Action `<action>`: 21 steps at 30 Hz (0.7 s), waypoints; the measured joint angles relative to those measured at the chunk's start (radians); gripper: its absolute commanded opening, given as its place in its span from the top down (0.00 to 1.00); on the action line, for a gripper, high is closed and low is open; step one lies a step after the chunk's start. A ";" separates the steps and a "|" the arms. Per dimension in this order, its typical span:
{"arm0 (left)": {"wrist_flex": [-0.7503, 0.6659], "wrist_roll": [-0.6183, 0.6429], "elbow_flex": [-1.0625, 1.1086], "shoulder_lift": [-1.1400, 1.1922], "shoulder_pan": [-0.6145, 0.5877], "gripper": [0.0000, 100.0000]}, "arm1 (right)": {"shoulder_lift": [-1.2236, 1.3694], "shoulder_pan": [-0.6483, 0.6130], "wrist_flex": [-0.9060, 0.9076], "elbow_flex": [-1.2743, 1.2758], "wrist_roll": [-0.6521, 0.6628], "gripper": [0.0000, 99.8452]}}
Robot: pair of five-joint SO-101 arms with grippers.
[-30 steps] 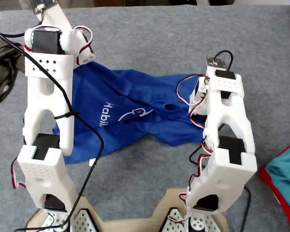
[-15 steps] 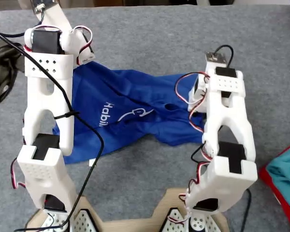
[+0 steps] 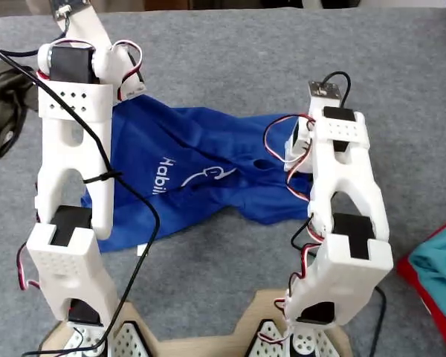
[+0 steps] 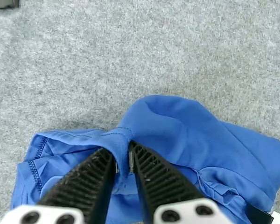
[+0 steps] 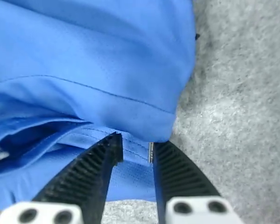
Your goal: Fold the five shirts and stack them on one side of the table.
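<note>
A blue shirt [image 3: 201, 171] with white print lies crumpled across the middle of the grey table [image 3: 245, 52]. My left arm [image 3: 70, 111] stands over its far left corner. In the left wrist view my left gripper [image 4: 122, 158] is shut on a raised fold of the blue shirt [image 4: 191, 140] near a stitched hem. My right arm [image 3: 342, 171] stands over the shirt's right end. There my right gripper [image 5: 134, 147] is part open at the hem edge of the blue shirt [image 5: 84, 60], with grey table beside it.
A dark olive garment [image 3: 0, 111] lies at the table's left edge. A teal shirt [image 3: 438, 268] on something red sits at the right edge. The arms' wooden base [image 3: 201, 343] is at the near edge. Black and red cables hang along both arms.
My right arm has shifted slightly away and to the left. The left arm and the shirt look unchanged.
</note>
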 measured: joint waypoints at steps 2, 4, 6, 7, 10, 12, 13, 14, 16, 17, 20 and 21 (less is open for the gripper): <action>0.000 0.000 0.000 0.000 0.000 0.98 | 0.000 0.000 0.000 0.002 0.000 0.88; 0.000 0.000 0.000 0.000 0.000 0.98 | 0.000 0.000 0.000 0.002 0.000 0.88; 0.000 0.000 0.000 0.000 0.000 0.98 | 0.000 0.000 0.000 0.005 0.000 0.88; 0.000 0.000 0.000 0.000 0.000 0.98 | 0.000 0.000 0.000 0.005 0.000 0.88; 0.000 0.000 0.000 0.000 0.000 0.98 | 0.000 0.000 0.000 0.005 0.000 0.88; 0.000 0.000 0.000 0.000 0.000 0.98 | 0.000 0.000 0.000 0.005 0.000 0.88; 0.000 0.000 0.000 0.000 0.000 0.98 | 0.000 0.000 -0.002 0.008 0.000 0.88; 0.000 0.000 0.000 0.000 0.000 0.98 | 0.000 0.000 -0.003 0.018 0.000 0.88; 0.000 0.000 0.000 0.000 0.000 0.98 | 0.000 0.000 -0.028 0.044 0.000 0.88; 0.000 0.000 0.000 0.000 0.000 0.98 | 0.000 0.000 -0.046 0.061 0.000 0.88; 0.000 0.000 0.000 0.000 0.000 0.98 | 0.000 0.000 -0.089 0.106 0.002 0.88; 0.000 0.000 0.000 0.000 0.000 0.98 | 0.000 0.000 -0.100 0.115 0.002 0.88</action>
